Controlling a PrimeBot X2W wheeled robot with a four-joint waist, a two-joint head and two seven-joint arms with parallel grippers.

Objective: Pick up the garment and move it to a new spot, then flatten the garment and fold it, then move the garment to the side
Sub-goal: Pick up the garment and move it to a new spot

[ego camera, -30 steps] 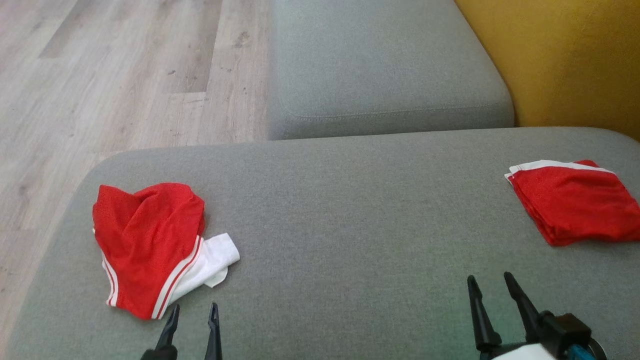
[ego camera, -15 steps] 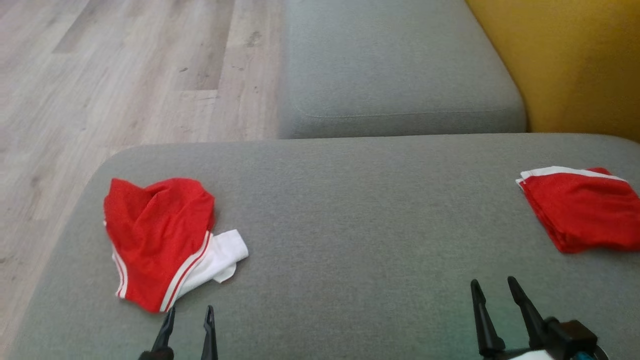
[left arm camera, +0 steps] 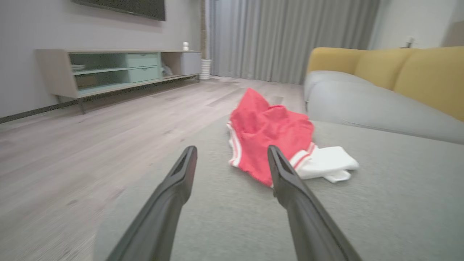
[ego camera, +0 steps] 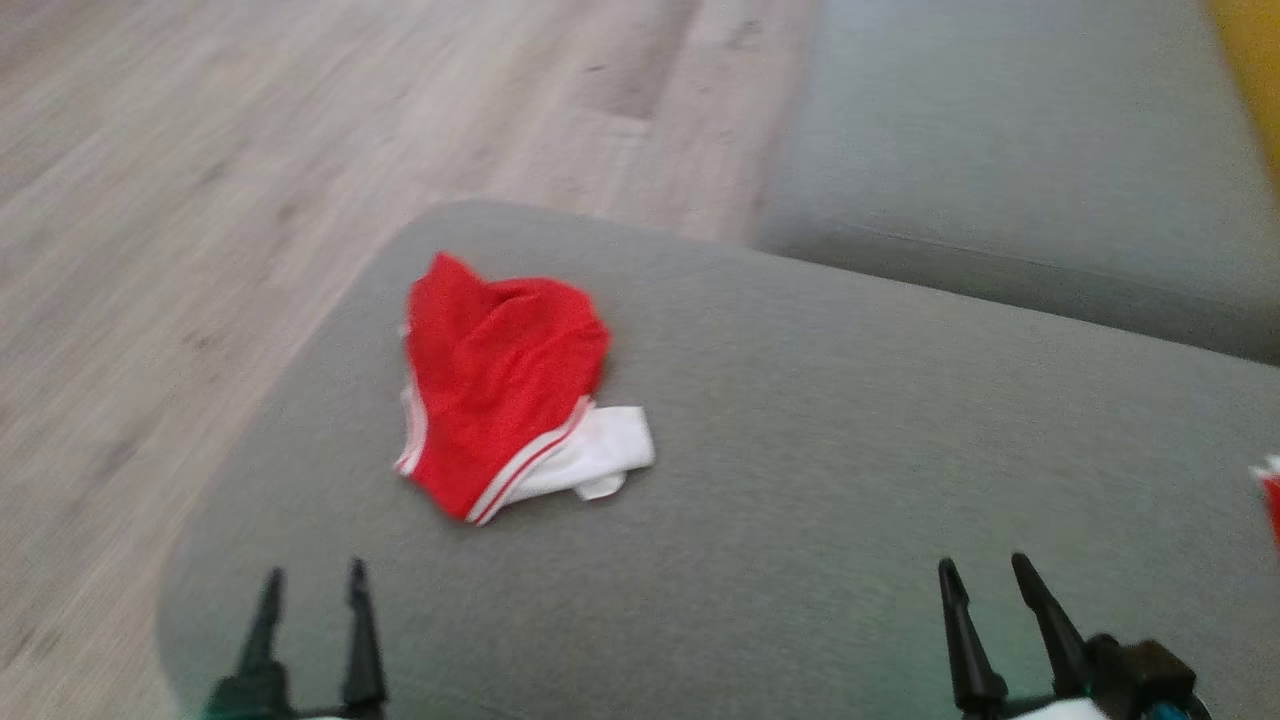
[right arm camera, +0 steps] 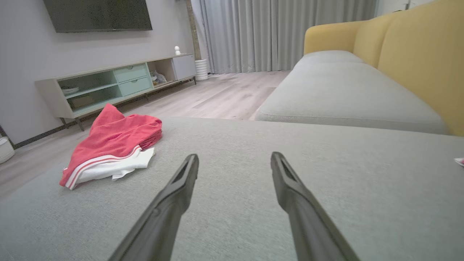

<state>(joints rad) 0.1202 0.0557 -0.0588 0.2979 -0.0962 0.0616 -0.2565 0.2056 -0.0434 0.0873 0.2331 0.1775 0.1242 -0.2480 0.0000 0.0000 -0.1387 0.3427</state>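
Garment (ego camera: 500,385): red mesh cloth with white stripes along one hem and a white piece showing at its lower right. It is crumpled in a loose heap, not laid flat. It lies on the grey sofa seat (ego camera: 800,520), left of centre in the head view, near the seat's rounded upper-left corner, and apart from both grippers.

Left gripper (ego camera: 314,572): lower left of the head view, below the garment and clear of it. Jaws spread open, holding nothing. In the left wrist view the garment lies ahead of the two fingers, its lower edge partly behind the tip of the right-hand one.

Right gripper (ego camera: 982,562): lower right of the head view, over bare seat fabric, well apart from the garment. Jaws spread open, holding nothing.

Second red cloth (ego camera: 1270,495): a sliver at the right edge of the head view, on the same seat; its shape cannot be told.

Further seat cushion (ego camera: 1000,150): grey, upper right.

Yellow backrest (right arm camera: 417,54): right side of the right wrist view.

Wood floor (ego camera: 200,200): upper left, blurred.

Low cabinet (right arm camera: 108,83): pale, with green drawers, against the far wall.
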